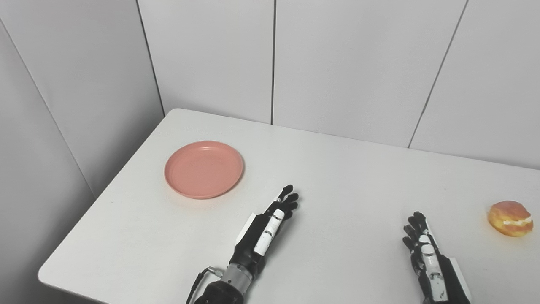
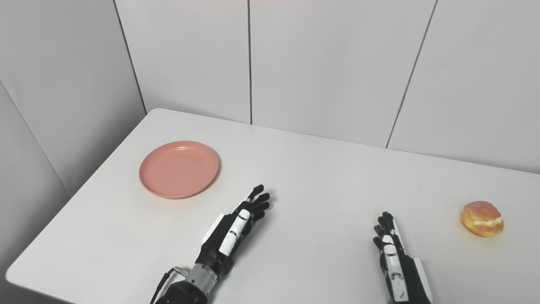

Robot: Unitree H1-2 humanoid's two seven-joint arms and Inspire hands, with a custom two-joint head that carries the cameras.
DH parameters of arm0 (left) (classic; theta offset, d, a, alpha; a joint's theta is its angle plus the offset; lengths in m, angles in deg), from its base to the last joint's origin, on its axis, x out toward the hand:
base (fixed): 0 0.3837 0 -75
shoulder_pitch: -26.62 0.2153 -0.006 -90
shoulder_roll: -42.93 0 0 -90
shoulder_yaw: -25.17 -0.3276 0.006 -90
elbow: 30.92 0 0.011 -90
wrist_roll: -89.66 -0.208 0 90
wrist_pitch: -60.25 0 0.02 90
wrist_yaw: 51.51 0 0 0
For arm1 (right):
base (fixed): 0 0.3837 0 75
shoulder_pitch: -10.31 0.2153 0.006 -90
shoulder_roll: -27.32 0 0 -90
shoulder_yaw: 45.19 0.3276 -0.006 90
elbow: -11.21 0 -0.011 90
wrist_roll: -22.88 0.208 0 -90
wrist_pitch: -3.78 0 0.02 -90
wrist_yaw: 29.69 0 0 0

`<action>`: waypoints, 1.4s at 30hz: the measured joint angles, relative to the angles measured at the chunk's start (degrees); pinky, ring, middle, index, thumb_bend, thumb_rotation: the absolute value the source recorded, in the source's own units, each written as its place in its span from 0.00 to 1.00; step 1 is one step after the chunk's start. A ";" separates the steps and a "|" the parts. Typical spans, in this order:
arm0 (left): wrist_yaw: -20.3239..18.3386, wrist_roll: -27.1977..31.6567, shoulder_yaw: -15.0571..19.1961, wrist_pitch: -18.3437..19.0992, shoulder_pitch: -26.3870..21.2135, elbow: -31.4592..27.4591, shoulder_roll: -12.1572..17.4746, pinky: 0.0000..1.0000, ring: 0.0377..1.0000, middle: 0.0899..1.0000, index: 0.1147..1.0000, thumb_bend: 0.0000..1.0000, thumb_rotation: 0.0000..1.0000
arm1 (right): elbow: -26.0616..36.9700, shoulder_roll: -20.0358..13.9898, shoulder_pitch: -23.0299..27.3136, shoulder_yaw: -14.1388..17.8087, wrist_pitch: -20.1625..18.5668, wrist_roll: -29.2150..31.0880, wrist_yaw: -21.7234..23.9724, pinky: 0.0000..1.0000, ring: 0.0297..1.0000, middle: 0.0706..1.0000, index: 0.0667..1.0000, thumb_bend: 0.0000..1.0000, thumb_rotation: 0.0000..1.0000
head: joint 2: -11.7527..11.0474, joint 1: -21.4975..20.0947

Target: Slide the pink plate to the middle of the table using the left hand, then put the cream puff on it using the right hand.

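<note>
Both arms run off the bottom edge, so only the forearms and hands show. The right hand (image 2: 390, 242) is seen edge-on, its palm turned away, and its fingers overlap; they look loosely apart, perhaps. The left hand (image 1: 270, 226) hides its palm too. The counter (image 1: 337, 177) is cut off at right and below. The cream puff (image 1: 510, 218) shows its white filling between its two halves.
</note>
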 measured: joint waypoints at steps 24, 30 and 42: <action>0.46 -0.78 -0.44 0.01 -0.20 -0.18 -0.11 0.99 0.99 1.00 1.00 0.44 1.00 | 0.45 -0.17 0.08 0.30 0.34 0.23 0.21 1.00 1.00 1.00 1.00 0.08 1.00 | 0.53 -0.53; 0.37 0.57 -0.12 0.73 -0.07 -1.19 -0.03 1.00 1.00 1.00 1.00 0.44 1.00 | 0.40 -0.08 0.13 0.24 0.34 0.13 0.20 1.00 1.00 1.00 1.00 0.08 1.00 | 0.79 -0.70; -1.66 3.00 -0.99 8.55 0.30 -7.34 2.45 1.00 1.00 1.00 1.00 0.44 1.00 | 0.38 0.10 0.40 0.25 0.34 -0.18 0.15 1.00 1.00 1.00 1.00 0.08 1.00 | 0.79 -0.35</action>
